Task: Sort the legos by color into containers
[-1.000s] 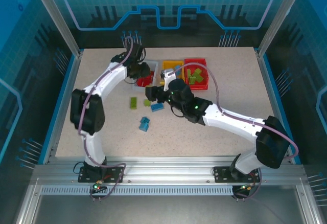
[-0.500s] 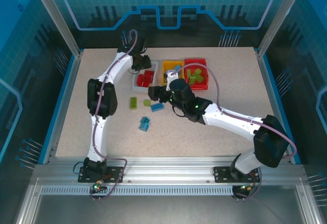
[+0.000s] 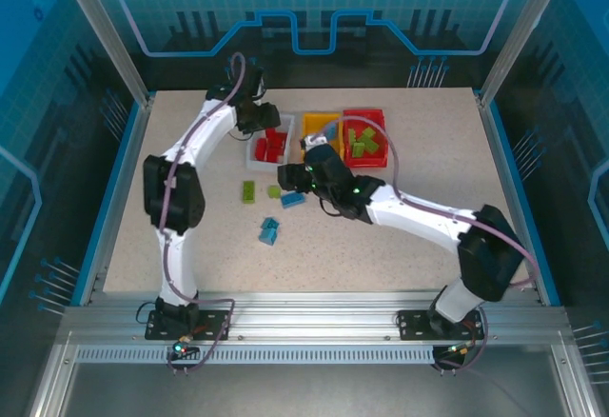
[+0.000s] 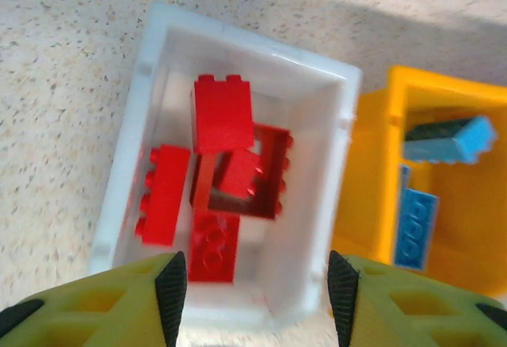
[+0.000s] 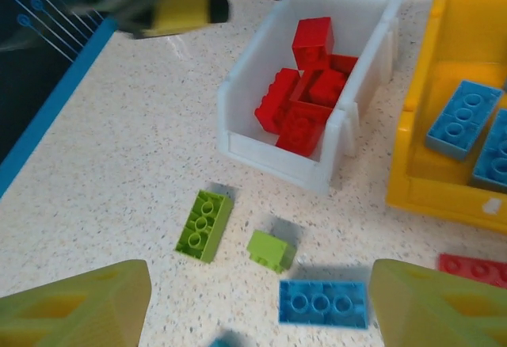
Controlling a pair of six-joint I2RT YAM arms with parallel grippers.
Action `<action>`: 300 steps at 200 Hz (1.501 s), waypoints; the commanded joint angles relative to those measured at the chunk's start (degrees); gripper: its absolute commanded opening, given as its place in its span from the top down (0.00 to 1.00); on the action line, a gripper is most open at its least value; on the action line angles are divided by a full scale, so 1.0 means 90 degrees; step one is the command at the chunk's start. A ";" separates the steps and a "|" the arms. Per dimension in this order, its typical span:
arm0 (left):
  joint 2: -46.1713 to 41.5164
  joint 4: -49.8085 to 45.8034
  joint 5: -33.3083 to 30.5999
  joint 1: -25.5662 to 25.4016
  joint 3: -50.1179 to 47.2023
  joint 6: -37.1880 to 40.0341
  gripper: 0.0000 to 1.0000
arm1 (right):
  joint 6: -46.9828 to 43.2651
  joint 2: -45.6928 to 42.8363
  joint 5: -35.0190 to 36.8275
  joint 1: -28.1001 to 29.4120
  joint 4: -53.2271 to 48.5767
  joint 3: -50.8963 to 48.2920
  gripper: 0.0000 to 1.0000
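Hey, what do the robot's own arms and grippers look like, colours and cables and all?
The left arm and right arm have glossy white links, bulky black joint housings and a thin mauve cable looping along each. The left gripper and right gripper have blocky yellow-green fingers. The left's carry black inner pads.

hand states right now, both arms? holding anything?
left hand: open, empty, above the white bin.
right hand: open, empty, above the loose blue brick.
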 commanded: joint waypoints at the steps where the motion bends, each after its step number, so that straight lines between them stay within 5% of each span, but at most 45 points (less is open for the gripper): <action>1: -0.1425 0.0629 0.0190 -0.0046 -0.1271 -0.0487 0.46 | -0.0191 0.0856 0.0293 0.0173 -0.1251 0.0906 0.28; 67: -0.5109 0.1214 0.0684 -0.0070 -0.5099 -0.1402 0.40 | -0.1491 0.3253 0.0239 0.0257 -0.2925 0.3540 0.32; 122: -0.7079 0.0488 0.0718 -0.0075 -0.6204 -0.1626 0.38 | -0.3148 0.3799 -0.0664 -0.0004 -0.3028 0.3934 0.28; 233: -0.7363 0.0218 0.0762 -0.0075 -0.6231 -0.1665 0.38 | -0.3334 0.4462 -0.1006 -0.0099 -0.3465 0.4532 0.60; 300: -0.7314 0.0405 0.0911 -0.0084 -0.6275 -0.1733 0.39 | -0.3072 0.3190 -0.0751 -0.0029 -0.2748 0.3545 0.83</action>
